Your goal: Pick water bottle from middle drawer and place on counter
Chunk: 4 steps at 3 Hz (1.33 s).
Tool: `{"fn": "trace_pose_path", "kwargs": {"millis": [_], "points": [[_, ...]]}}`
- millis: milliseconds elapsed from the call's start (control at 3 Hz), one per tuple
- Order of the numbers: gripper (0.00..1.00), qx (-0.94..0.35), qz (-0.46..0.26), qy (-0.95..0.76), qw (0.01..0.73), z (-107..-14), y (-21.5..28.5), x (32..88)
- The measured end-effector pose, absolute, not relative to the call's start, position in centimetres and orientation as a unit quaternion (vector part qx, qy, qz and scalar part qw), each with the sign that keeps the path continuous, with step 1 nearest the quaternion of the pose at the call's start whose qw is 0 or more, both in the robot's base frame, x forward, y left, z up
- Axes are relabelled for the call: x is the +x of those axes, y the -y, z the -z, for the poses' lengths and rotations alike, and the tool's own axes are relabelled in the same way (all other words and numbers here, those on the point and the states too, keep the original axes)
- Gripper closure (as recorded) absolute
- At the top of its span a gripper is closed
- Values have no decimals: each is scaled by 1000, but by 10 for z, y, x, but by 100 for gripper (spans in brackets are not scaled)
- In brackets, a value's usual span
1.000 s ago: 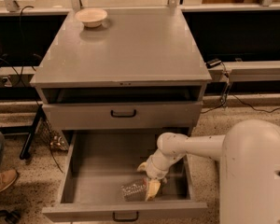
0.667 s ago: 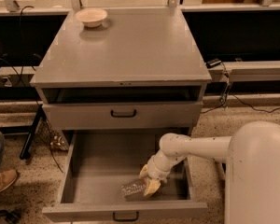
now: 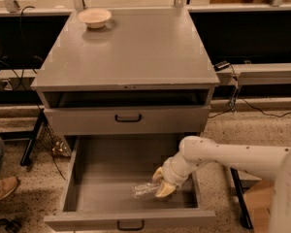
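**Reach into the open middle drawer: gripper at the bottle**

The middle drawer [image 3: 106, 178] stands pulled fully out, so its floor is open from above. That is why your arm [image 3: 233, 154] can come in over the drawer's side wall rather than from the front.

The water bottle [image 3: 143, 189] is held in the gripper just off the drawer floor, near the front wall and about midway across. Lying flat, it offered its narrow girth to a grasp from above or from its end.

The gripper [image 3: 161, 182] sits low inside the drawer, at the end of the bottle nearest the arm. Its jaws are closing on the bottle, one tip toward the back of the drawer and one toward the front. The front tip is at, or touching, the bottle's end.

The upper drawer [image 3: 87, 120], directly above the middle drawer's rear, is pushed in, which leaves headroom for a lift.

The desk [image 3: 131, 52], above and behind the middle drawer, carries a bowl [image 3: 94, 17] at its far corner. The broad near part is the likely place to set the bottle down.

Judged from this, the grasp is secured and the lift has begun, and the placing remains.
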State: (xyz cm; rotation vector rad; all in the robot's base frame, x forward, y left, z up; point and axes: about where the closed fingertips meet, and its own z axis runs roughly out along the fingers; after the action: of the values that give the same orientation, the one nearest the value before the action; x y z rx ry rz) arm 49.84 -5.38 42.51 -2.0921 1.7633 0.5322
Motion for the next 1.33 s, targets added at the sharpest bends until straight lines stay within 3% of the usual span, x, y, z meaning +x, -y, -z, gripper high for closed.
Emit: {"fn": "trace_pose_path", "kwargs": {"millis": [333,667,1333], "points": [[100,-735,-159,-627,203,-503,93,496],[100,-745,-120,-624,201,-574,113,506],[100,-746,-98,-619,222,-622,132,503]]}}
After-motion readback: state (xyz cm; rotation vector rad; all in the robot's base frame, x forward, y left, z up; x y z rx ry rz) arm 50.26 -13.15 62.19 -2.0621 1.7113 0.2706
